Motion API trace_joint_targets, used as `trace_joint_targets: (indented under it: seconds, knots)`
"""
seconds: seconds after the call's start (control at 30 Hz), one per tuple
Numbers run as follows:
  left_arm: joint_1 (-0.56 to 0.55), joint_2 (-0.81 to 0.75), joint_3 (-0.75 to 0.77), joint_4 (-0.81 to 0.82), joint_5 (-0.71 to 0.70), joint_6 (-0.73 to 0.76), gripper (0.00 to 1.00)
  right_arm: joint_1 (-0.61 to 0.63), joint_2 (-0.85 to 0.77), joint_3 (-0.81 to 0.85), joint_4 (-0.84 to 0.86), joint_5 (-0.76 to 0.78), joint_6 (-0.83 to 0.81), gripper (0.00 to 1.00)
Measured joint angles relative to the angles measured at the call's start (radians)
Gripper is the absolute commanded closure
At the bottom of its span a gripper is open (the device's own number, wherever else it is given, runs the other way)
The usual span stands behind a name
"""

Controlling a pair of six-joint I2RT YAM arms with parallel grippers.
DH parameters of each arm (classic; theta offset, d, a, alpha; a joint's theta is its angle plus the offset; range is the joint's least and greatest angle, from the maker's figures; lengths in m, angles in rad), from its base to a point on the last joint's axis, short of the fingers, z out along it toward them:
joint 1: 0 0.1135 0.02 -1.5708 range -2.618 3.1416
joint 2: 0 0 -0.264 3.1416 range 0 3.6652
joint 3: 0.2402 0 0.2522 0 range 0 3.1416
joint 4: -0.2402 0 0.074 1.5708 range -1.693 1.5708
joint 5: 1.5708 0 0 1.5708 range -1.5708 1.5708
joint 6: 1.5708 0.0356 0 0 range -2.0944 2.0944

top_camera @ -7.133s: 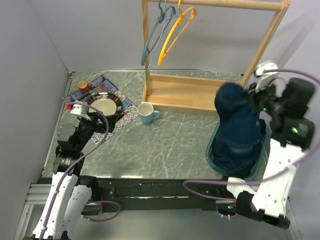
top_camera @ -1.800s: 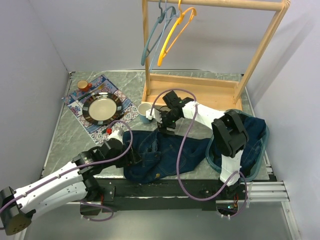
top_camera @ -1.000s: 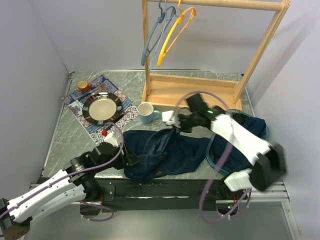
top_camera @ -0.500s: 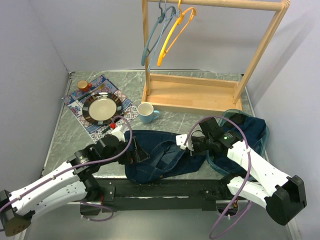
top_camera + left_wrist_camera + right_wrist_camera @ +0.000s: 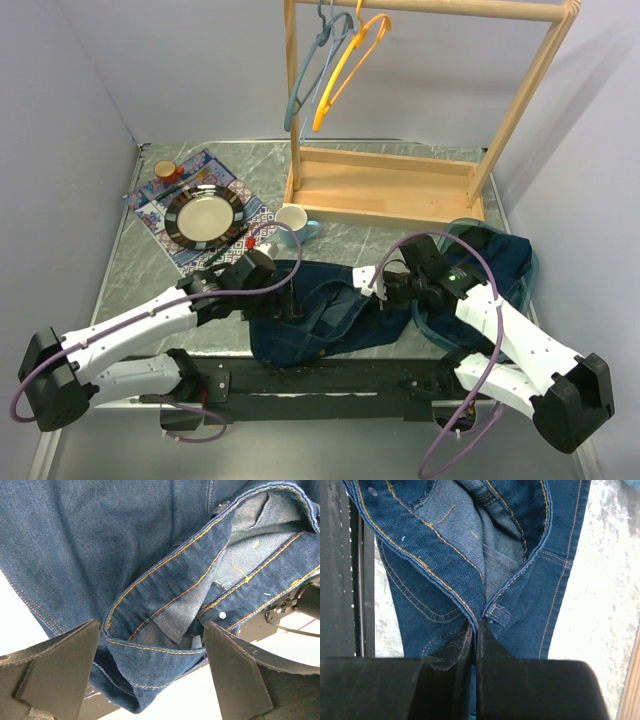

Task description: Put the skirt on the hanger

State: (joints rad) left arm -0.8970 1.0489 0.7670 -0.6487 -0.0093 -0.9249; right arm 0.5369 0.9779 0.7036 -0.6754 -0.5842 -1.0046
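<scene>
The dark blue denim skirt (image 5: 325, 310) lies spread on the table's front, its right end just beside the teal basket (image 5: 432, 335). My left gripper (image 5: 290, 298) is open over the skirt's left part. In the left wrist view (image 5: 152, 647) its fingers (image 5: 55, 672) straddle a folded waistband (image 5: 165, 610) without closing on it. My right gripper (image 5: 378, 285) is shut on the skirt's waistband edge, which shows pinched in the right wrist view (image 5: 479, 622). A blue-grey hanger (image 5: 303, 75) and a yellow hanger (image 5: 345, 65) hang on the wooden rack's rail, far from both grippers.
The wooden rack's base (image 5: 385, 190) stands at the back middle. A light blue cup (image 5: 292, 222) sits just behind the skirt. A plate (image 5: 203, 215) on a patterned placemat and a small orange cup (image 5: 165, 172) are at the back left.
The right arm lifted the skirt from the basket, dragged it onto the table and now holds still. The left arm has reached rightward over the skirt's left part.
</scene>
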Motion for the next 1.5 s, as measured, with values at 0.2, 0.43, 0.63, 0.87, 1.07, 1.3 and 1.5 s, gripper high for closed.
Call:
trace_joint_targets:
  seconds: [0.2, 0.43, 0.63, 0.87, 1.07, 1.3, 1.5]
  knots:
    - [-0.003, 0.017, 0.011, -0.036, 0.002, 0.023, 0.04, 0.000, -0.005, -0.005, 0.002, -0.008, 0.002, 1.00]
    - [-0.012, 0.138, 0.075, -0.100, -0.032, 0.038, 0.17, 0.000, -0.019, -0.005, 0.002, -0.012, 0.005, 1.00]
    - [-0.041, 0.145, 0.081, -0.161, -0.035, 0.043, 0.38, 0.000, -0.046, -0.018, 0.002, -0.011, 0.005, 1.00]
    - [-0.045, 0.024, 0.064, -0.195, 0.040, 0.037, 0.58, 0.000, -0.067, -0.021, -0.001, -0.002, 0.005, 1.00]
    - [-0.048, -0.063, 0.028, -0.203, 0.140, 0.026, 0.90, 0.000, -0.091, -0.016, -0.010, 0.023, 0.023, 1.00]
    - [-0.049, -0.090, 0.006, -0.226, 0.190, 0.023, 0.99, -0.001, -0.092, 0.011, -0.020, 0.056, 0.053, 1.00]
    - [-0.049, -0.105, 0.126, -0.350, 0.077, 0.024, 0.99, -0.037, -0.088, 0.121, -0.053, 0.116, 0.100, 1.00]
